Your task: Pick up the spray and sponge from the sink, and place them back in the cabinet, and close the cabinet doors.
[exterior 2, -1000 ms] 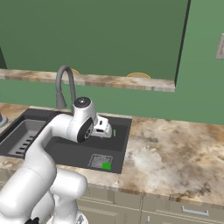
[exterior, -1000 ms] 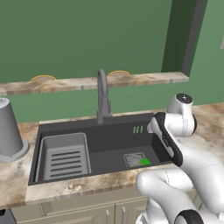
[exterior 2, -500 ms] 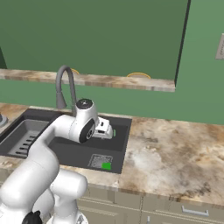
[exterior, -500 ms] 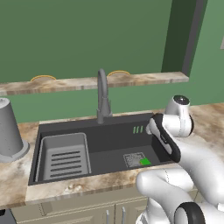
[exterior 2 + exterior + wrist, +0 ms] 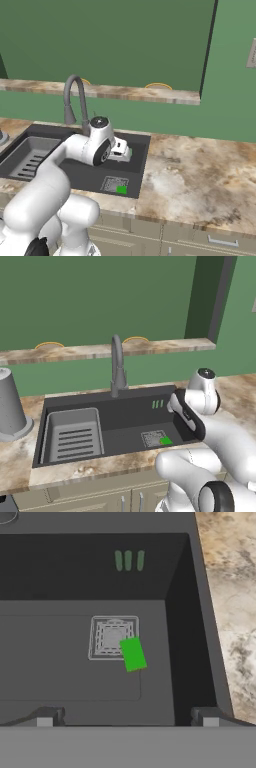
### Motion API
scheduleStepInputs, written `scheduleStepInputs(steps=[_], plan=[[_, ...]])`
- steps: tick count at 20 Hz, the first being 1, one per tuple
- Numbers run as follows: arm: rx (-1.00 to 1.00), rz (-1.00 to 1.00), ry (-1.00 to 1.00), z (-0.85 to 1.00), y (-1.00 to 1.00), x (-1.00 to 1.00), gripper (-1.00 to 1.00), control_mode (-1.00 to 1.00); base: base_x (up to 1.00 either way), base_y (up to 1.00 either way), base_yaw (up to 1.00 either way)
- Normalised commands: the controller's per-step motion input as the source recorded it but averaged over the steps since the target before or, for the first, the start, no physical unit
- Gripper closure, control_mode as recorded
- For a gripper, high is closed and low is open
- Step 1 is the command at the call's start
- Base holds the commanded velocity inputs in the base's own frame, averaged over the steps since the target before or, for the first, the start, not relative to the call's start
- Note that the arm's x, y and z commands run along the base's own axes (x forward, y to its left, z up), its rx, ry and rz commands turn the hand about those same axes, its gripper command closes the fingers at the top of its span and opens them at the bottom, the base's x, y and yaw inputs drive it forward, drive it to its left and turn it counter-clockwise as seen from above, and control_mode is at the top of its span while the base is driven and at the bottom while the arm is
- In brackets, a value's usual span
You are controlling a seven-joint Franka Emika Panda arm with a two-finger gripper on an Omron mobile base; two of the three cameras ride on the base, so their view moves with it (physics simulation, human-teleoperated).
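Note:
The sponge [image 5: 133, 654] is a small green rectangle lying flat on the floor of the dark-grey sink [image 5: 70, 677], its corner overlapping the square drain [image 5: 112, 637]. It also shows as a green patch in the sink's near right corner [image 5: 166, 441] [image 5: 121, 189]. My gripper [image 5: 127, 718] hangs above the right half of the basin, open, with nothing between its fingertips [image 5: 47, 717], and the sponge lies below and ahead of them. A grey ribbed tray [image 5: 72, 433] fills the sink's left part. The spray is out of view; the cabinet and the cabinet doors are in view below the sink.
The curved grey faucet [image 5: 117, 368] rises behind the basin. A grey canister [image 5: 10, 406] stands on the counter to the left. Marbled counter [image 5: 200, 170] stretches to the right of the sink. A ledge above carries yellow-rimmed plates [image 5: 135, 340]. Drawers [image 5: 220, 242] run below.
The hand has sunk very slightly toward the sink. The jaws stay open and the sponge has not moved.

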Motion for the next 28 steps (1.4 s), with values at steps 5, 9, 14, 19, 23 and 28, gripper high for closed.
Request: scheduleStepInputs(steps=[5,9,14,19,23,28], plan=[[0.00,0.00,0.00,-0.21,-0.01,0.01,-1.00,-1.00,0.00,0.00,0.00],[0.00,0.00,0.00,-0.22,0.00,0.04,-1.00,-1.00,0.00,0.00,0.00],[0.00,0.00,0.00,-0.21,0.00,0.03,-1.00,-1.00,0.00,0.00,0.00],[0.00,0.00,0.00,-0.22,-0.01,0.02,-1.00,-1.00,0.00,0.00,0.00],[0.00,0.00,0.01,-0.21,0.00,0.03,-1.00,-1.00,0.00,0.00,0.00],[0.00,0.00,0.01,-0.20,0.00,0.03,-1.00,-1.00,0.00,0.00,0.00]])
